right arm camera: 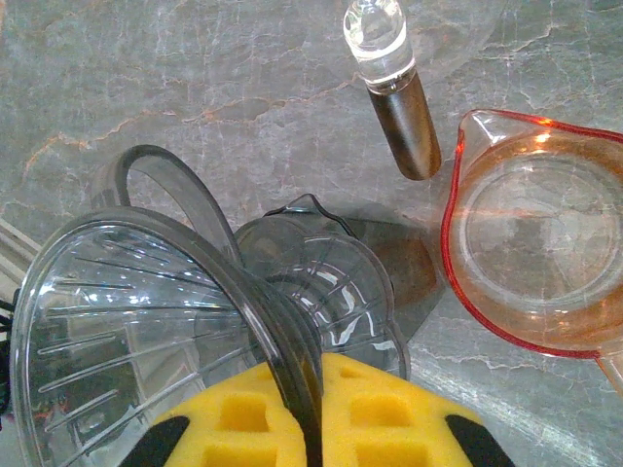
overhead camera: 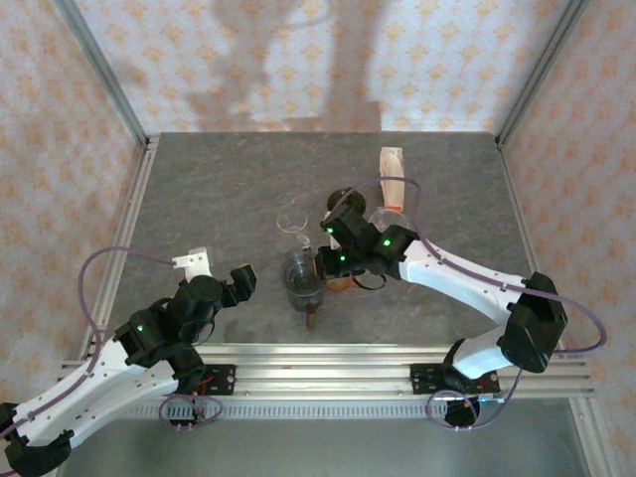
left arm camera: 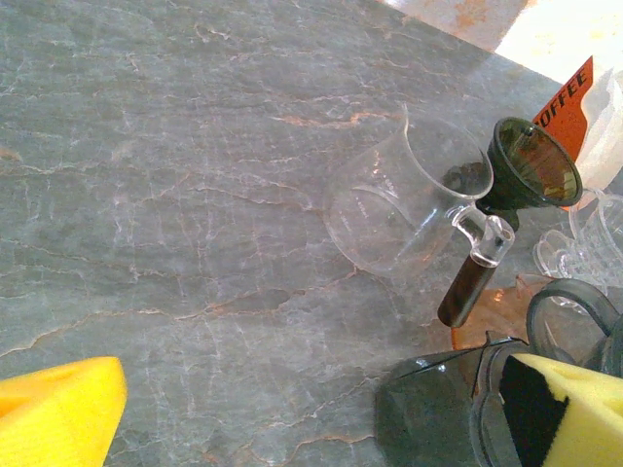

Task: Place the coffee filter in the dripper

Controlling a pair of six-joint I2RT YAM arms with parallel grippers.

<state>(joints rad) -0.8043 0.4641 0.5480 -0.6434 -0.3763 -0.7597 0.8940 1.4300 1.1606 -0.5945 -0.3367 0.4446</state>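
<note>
right fingers [right arm camera: 234, 423] clenched on the rim of the clear ribbed plastic dripper [right arm camera: 146, 331], which looks tipped sideways over the grey marble bench [right arm camera: 195, 78]; left fingers [left arm camera: 58, 413] spread wide, holding nothing; best stand it mouth-up, clear of the pink glass jug [right arm camera: 545, 243]; coffee filter probably in that tan packet [overhead camera: 393, 171] at the far side, i can't tell

Clear glass carafe [left arm camera: 409, 209] on grey marbled table [left arm camera: 175, 195], dark green funnel [left arm camera: 535, 165] just beside, yellow fingers [left arm camera: 58, 409] wide apart.
</note>
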